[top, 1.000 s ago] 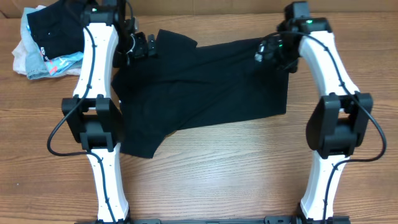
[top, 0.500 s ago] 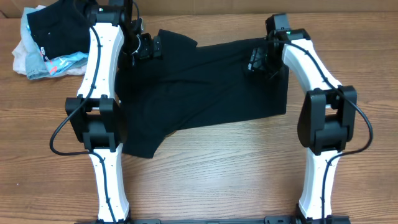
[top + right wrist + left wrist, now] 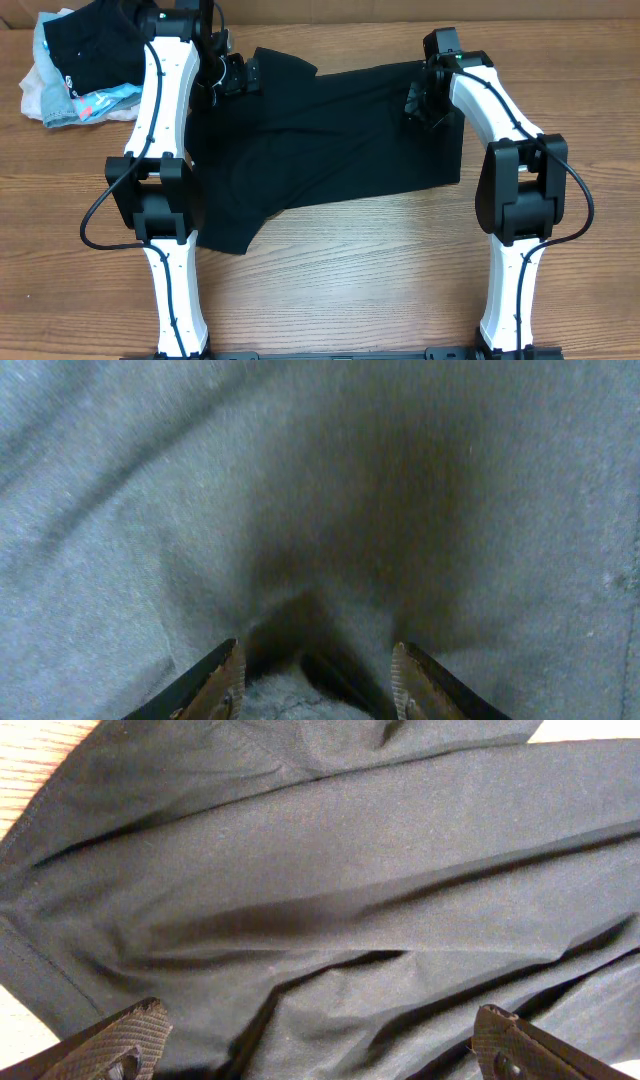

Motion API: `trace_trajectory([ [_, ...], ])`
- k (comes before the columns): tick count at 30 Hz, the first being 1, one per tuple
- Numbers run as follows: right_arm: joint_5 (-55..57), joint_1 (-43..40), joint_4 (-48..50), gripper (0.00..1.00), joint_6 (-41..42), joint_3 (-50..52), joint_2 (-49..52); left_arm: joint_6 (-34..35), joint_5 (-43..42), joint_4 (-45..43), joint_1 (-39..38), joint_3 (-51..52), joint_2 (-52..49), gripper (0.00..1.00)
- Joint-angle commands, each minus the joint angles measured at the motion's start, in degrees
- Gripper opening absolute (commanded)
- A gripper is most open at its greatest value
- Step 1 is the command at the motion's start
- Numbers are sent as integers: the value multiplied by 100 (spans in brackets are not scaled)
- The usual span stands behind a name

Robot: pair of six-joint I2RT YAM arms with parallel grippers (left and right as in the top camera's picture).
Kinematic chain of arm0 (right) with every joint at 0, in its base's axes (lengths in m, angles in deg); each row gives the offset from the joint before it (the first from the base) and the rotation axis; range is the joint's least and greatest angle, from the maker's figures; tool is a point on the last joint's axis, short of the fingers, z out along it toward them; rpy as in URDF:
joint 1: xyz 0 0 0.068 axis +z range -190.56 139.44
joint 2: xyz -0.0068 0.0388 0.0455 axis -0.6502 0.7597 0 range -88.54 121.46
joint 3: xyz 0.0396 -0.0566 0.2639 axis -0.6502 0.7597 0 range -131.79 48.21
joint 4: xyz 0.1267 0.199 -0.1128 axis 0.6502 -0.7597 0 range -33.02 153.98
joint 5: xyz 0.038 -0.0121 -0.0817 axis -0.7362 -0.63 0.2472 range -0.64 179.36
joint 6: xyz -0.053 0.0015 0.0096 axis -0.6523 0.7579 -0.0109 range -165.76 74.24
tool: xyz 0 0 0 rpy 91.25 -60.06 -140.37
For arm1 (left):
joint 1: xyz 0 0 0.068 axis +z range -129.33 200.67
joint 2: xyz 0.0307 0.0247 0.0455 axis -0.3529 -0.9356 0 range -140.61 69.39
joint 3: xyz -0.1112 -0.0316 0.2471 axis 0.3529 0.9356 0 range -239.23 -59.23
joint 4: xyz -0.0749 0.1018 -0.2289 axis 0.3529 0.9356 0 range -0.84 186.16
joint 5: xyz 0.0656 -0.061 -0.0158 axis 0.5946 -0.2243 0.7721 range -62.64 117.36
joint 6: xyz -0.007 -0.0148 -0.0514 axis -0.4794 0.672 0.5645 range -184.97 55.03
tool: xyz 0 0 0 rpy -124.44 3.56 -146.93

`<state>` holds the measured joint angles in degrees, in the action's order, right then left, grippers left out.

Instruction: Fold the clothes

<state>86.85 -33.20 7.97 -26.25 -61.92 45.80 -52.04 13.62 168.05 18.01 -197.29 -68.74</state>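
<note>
A black T-shirt (image 3: 330, 130) lies spread and creased on the wooden table (image 3: 360, 270). My left gripper (image 3: 236, 76) is high over its far-left part, near a sleeve. In the left wrist view its jaws (image 3: 320, 1042) are wide open over the wrinkled black cloth (image 3: 320, 870), holding nothing. My right gripper (image 3: 421, 101) is at the shirt's far-right part. In the right wrist view its jaws (image 3: 318, 682) are apart and pressed down on the cloth (image 3: 300, 480), with a small raised ridge of fabric between the tips.
A pile of other clothes (image 3: 70, 70), black, white and light blue, lies at the far-left corner. Both arm bases stand at the near edge of the table. A cardboard wall runs along the back.
My right gripper has moved down onto the shirt's far-right part. My left gripper has shifted slightly to the right. The shirt lies as before.
</note>
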Motion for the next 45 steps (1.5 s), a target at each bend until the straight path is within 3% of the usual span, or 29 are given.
trace_trajectory([
  [1, 70, 57, -48, 51, 24, -13, 111, -140, -66, 7, -11, -42, 22, 100],
  [6, 74, 57, -153, 57, -4, -24, 111, -140, 133, -4, -13, -42, 24, 100],
  [12, 72, 57, -422, 56, -22, -251, 111, -138, 216, -4, -13, -42, 22, 100],
  [21, -122, 63, -450, 35, -17, -321, 111, -138, 214, -4, -20, -42, 22, 100],
  [28, -120, 63, -452, 5, 2, -321, 111, -138, 229, -2, -39, -42, 22, 100],
  [37, -98, 50, -636, 4, 57, -396, 59, -138, 229, 48, -39, -42, 22, 100],
  [45, 107, 35, -1720, 4, 166, -1143, -175, -140, 232, 83, -39, -42, 22, 100],
])
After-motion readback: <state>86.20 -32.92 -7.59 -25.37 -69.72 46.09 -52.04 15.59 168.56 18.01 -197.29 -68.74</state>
